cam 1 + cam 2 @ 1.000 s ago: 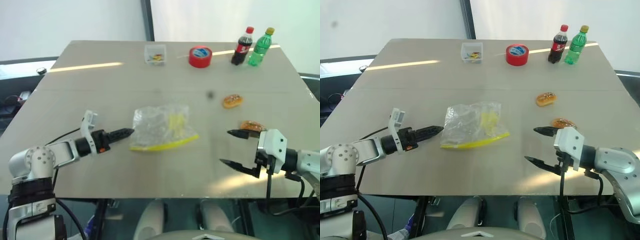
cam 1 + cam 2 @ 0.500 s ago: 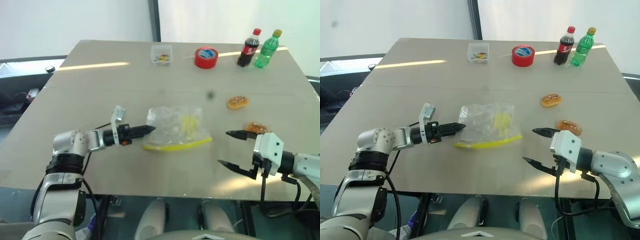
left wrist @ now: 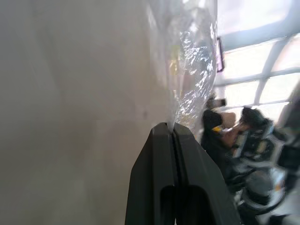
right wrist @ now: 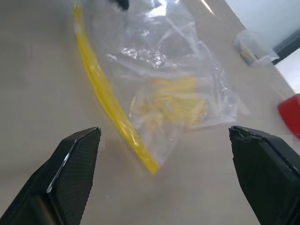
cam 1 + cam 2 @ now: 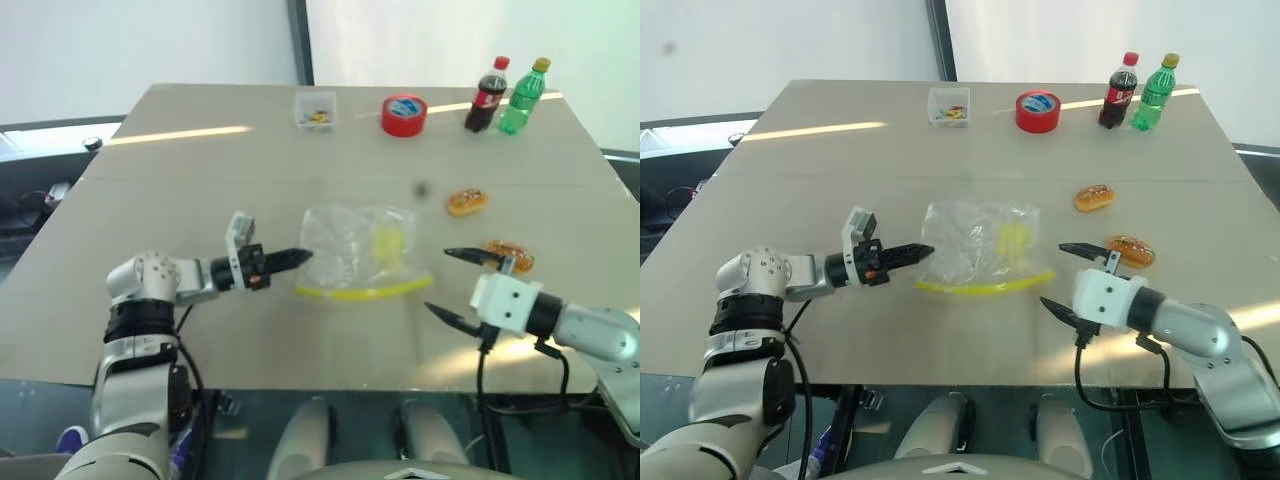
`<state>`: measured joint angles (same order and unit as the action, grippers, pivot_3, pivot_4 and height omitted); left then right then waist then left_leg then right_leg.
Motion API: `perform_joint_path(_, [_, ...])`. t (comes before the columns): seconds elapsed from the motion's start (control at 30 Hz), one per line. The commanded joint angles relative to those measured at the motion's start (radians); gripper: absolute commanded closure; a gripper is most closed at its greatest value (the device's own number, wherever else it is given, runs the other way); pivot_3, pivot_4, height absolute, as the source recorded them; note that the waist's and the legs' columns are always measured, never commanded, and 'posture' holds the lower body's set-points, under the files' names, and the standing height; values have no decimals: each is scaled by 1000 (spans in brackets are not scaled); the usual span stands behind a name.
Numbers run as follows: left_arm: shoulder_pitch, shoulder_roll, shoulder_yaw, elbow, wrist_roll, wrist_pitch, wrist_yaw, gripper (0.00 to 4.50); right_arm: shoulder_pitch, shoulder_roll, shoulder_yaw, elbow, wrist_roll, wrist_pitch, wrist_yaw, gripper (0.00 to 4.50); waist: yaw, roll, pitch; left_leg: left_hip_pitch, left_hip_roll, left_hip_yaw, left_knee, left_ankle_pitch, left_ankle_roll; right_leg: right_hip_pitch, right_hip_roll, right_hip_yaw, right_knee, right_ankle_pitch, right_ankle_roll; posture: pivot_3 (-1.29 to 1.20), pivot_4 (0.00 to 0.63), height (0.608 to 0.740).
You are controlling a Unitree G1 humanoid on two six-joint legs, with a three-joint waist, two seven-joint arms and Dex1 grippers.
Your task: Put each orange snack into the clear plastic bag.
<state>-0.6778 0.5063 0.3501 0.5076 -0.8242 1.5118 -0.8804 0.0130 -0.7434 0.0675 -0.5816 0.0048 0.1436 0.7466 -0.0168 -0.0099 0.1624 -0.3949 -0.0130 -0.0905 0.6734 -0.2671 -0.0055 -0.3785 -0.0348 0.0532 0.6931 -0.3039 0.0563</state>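
Two grippers work nearest the tabletop's front edge. The left gripper point(image 5: 297, 257) has its black fingers pressed together on the left edge of the clear plastic bag point(image 5: 362, 250); in the left wrist view a fold of crinkled film rises from between the fingertips point(image 3: 172, 130). The right gripper point(image 5: 1058, 274) hangs spread wide and empty toward the front right, aimed at the bag's right end.

Judged from this, the step in hand is getting the bag's mouth open. The left pinch seems to be on a single thin fold, so it should lift gently and hold firm, since the slick film could slip out. The right gripper would best take the opposite lip beside the yellow seal strip point(image 4: 107, 97), not the bag's body, so the two layers part rather than bunch up.

The bag lies flat near the middle of the tabletop, seal strip toward the front edge. It holds no snack; only pale yellow print shows through it.

Both orange snacks lie on the bare tabletop toward the right edge: one point(image 5: 1131, 250) just behind the right gripper, the other point(image 5: 1094, 197) farther back.

Along the far edge stand a small clear box point(image 5: 315, 109) with a few small coloured bits inside, a red tape roll point(image 5: 403, 114), a cola bottle point(image 5: 483, 80) and a green bottle point(image 5: 524, 83).
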Motion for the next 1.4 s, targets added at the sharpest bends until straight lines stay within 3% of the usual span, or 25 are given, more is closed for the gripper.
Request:
perform_joint_path(0.03, [-86, -36, 199, -26, -125, 102, 188, 4460, -68, 18, 72, 0, -103, -25, -32, 0, -1, -3, 2, 0, 1, -1, 0, 1, -1, 0, 0, -1, 0, 0, 0, 0, 150, 740])
perform_joint_path(0.27, [-157, -156, 389, -22, -361, 103, 594, 4460, -223, 155, 186, 117, -279, 43, -150, 0, 0, -4, 2, 0, 3, -1, 0, 4, -6, 0, -2, 0, 1, 0, 0, 0, 150, 740])
perform_joint_path(0.37, [-167, -182, 439, -14, -419, 103, 704, 4460, -309, 277, 215, 232, -366, 98, -284, 0, -7, -8, 3, -1, 2, -2, -1, 4, -7, -1, -3, -1, 0, 0, 0, 0, 150, 740])
perform_joint_path(0.53, [-161, -209, 501, -32, -538, 103, 891, 4460, -370, 354, 273, 351, -431, 71, -325, 0, 0, -8, 3, -1, 3, -3, -2, 7, -11, -4, -3, -2, 3, 1, -1, 0, 150, 740])
perform_joint_path(0.83, [-1, -119, 392, -184, -484, 90, 904, 4460, -342, 341, 271, 339, -397, 22, -277, 0, -6, -8, 3, -4, 2, 0, -5, 7, -12, -9, -3, 1, 3, 1, -1, 0, 150, 740])
perform_joint_path(1.03, [100, -53, 309, -265, -428, 75, 821, 4460, -279, 304, 166, 163, -139, 104, -94, 0, 1, -8, 3, -4, 2, -1, -5, 7, -12, -8, -3, 0, 3, 1, -1, 0, 150, 740])
perform_joint_path(1.13, [132, -37, 271, -279, -408, 65, 770, 3784, -236, 249, 112, 58, -23, 184, -3, 0, 3, -8, 3, -3, 2, -2, -5, 7, -12, -7, -3, 0, 2, 1, -1, 0, 150, 740])
perform_joint_path(1.27, [169, -15, 232, -269, -371, 43, 699, 2397, -198, 176, 62, -16, 70, 243, 58, 0, 1, -8, 3, -4, 2, -2, -5, 7, -11, -7, -3, -1, 1, 1, -1, 0, 150, 740])
perform_joint_path(1.3, [174, -11, 226, -269, -365, 41, 682, 1735, -196, 168, 57, -23, 80, 249, 58, 0, -1, -8, 3, -3, 2, -1, -5, 7, -11, -7, -3, 0, 2, 1, -1, 0, 150, 740])
perform_joint_path(1.4, [188, -17, 213, -232, -336, 17, 636, 564, -186, 146, 38, -29, 96, 260, 49, 0, 0, -8, 3, -3, 3, -1, -5, 6, -10, -7, -3, 0, 2, 1, -1, 0, 150, 740])
